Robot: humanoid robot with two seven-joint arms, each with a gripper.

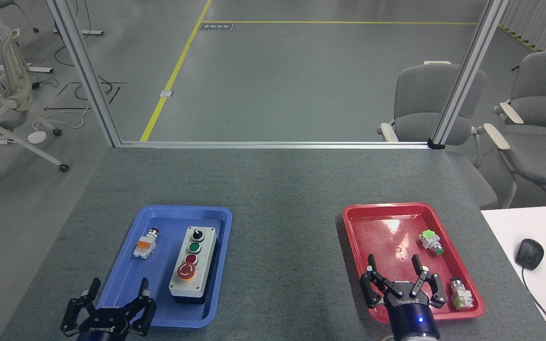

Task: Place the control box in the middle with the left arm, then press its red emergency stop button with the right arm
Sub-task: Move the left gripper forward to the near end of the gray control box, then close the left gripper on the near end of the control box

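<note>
**Control box in the blue tray**

I see the control box (193, 264), pale grey on a black base, with its red emergency stop button (186, 271) nearest me, lying in the blue tray (159, 215) on speckled grey felt (282, 199). My left gripper (118, 286) and right gripper (393, 264) both gape, empty; chairs (424, 102) beyond

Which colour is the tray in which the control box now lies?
Blue. The control box lies in the blue tray, seen best in the head view.
</note>
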